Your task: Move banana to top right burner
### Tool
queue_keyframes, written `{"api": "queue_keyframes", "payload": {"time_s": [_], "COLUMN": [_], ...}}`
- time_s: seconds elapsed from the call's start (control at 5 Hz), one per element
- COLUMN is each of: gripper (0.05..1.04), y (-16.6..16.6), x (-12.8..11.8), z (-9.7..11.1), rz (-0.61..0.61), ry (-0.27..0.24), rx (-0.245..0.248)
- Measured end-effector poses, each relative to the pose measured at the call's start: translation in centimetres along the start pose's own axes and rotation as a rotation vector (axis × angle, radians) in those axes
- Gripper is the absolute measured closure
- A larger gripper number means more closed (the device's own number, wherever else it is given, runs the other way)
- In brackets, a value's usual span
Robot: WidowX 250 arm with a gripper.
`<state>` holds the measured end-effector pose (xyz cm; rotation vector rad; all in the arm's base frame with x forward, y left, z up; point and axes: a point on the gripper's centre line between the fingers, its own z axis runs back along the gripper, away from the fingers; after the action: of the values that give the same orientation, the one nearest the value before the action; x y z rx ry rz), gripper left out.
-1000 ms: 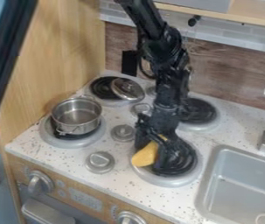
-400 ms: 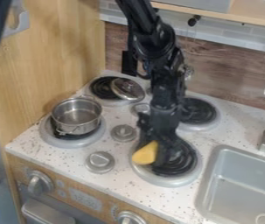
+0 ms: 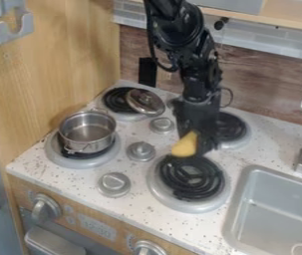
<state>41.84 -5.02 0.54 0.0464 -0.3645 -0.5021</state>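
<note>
The black gripper (image 3: 198,144) hangs between the bottom right burner (image 3: 192,178) and the top right burner (image 3: 231,127), covering the left part of the latter. It is shut on the yellow banana (image 3: 185,144), whose rounded end sticks out toward the lower left. The banana is just above the back edge of the bottom right burner in this view. Part of the banana is hidden behind the gripper.
A metal pot (image 3: 87,132) stands on the front left burner, and a lid (image 3: 145,101) leans over the back left one. Metal knobs (image 3: 141,151) stand between the burners. The sink (image 3: 279,214) is at the right, the wooden wall (image 3: 53,64) at the left.
The gripper and banana have moved up the view and a little right, from over the bottom right burner toward the top right one, uncovering the bottom right burner's coils.
</note>
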Motion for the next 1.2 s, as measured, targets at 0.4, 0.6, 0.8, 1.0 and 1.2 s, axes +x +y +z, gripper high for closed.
{"api": "queue_keyframes", "payload": {"time_s": [0.4, 0.6, 0.8, 1.0, 1.2], "gripper": [0.529, 0.529, 0.53, 0.53, 0.53], "y": [1.8, 2.7, 3.4, 3.6, 3.9], "x": [3.2, 5.2, 7.4, 8.5, 9.2], "z": [-4.7, -6.2, -5.9, -5.7, -5.5], "rz": [-0.018, -0.007, 0.001, -0.007, -0.006], "ry": [-0.122, -0.135, -0.187, -0.205, -0.223], "rx": [0.117, 0.134, 0.14, 0.141, 0.138]}}
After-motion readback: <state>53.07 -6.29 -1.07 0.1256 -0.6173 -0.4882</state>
